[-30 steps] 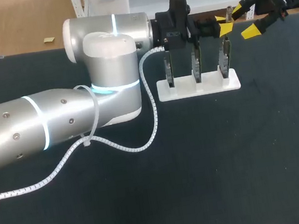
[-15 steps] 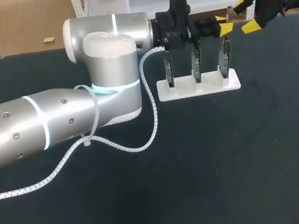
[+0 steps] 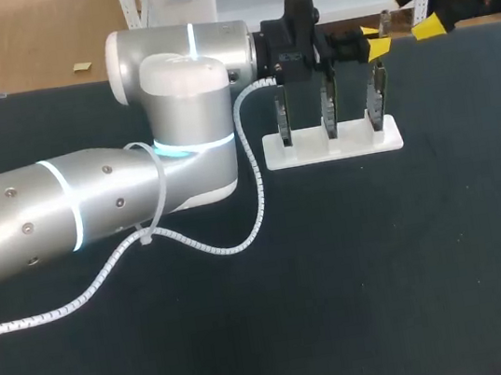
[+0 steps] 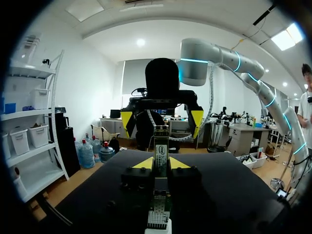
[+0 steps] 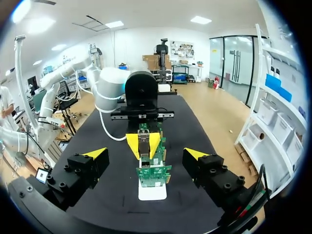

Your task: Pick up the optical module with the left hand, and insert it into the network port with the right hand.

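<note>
Since a second ago the right claw has drawn up and away from the module. The module stands upright, pinched by the left claw, just above a board in the white stand. The right claw is spread wide; it should close squarely on the module before the left claw releases.

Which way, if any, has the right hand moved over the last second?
Yes. The right hand has moved mostly upward.
</note>
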You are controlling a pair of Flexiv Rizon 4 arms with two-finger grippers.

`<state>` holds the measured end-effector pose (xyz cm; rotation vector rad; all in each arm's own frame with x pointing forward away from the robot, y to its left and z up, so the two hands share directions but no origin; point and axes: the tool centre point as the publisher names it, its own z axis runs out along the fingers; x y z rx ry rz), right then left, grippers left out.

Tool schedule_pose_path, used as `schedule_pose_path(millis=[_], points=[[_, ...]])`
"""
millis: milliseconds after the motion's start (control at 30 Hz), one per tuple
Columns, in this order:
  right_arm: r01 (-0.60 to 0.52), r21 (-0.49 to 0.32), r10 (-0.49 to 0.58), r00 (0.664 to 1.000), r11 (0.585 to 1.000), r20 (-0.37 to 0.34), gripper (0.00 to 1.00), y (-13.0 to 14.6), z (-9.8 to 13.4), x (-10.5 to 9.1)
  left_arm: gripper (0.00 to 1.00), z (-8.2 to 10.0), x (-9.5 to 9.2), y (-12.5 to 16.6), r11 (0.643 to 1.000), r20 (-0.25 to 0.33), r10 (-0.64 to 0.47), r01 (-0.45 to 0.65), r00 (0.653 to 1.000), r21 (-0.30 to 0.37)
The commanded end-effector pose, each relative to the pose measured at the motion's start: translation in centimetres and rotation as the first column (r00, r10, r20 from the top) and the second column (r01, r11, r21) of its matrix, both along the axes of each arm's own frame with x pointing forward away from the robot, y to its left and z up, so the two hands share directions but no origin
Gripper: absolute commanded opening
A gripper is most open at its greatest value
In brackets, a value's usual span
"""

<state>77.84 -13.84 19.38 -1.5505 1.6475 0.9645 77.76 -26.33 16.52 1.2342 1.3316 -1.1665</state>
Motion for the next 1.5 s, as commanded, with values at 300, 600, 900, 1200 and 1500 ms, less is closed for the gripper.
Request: schedule_pose_path(millis=[300, 600, 900, 1200, 1500], points=[[-0.029, -0.001, 0.029, 1.000, 1.000, -0.006, 1.00, 1.2, 0.6, 0.0, 0.00, 0.0, -0.1, 0.0, 1.000, 0.000, 0.003, -0.003, 1.000, 0.001], [-0.032, -0.027, 0.031, 0.999, 0.999, -0.023, 1.00, 1.8, 0.5, -0.3, 0.00, 0.0, -0.1, 0.0, 1.000, 0.000, 0.003, -0.003, 1.000, 0.001], [-0.027, -0.024, 0.027, 0.999, 0.999, -0.024, 1.00, 2.4, 0.5, 0.0, 0.00, 0.0, -0.1, 0.0, 1.000, 0.000, 0.003, -0.003, 1.000, 0.001], [-0.043, -0.016, 0.043, 0.999, 0.999, -0.026, 1.00, 3.1, 0.6, 0.2, 0.00, 0.0, -0.1, 0.0, 1.000, 0.000, 0.003, -0.003, 1.000, 0.001], [-0.053, -0.021, 0.052, 0.998, 0.998, -0.031, 1.00, 3.2, 0.6, 0.2, 0.00, 0.0, -0.1, 0.0, 1.000, 0.000, 0.003, -0.003, 1.000, 0.001]])
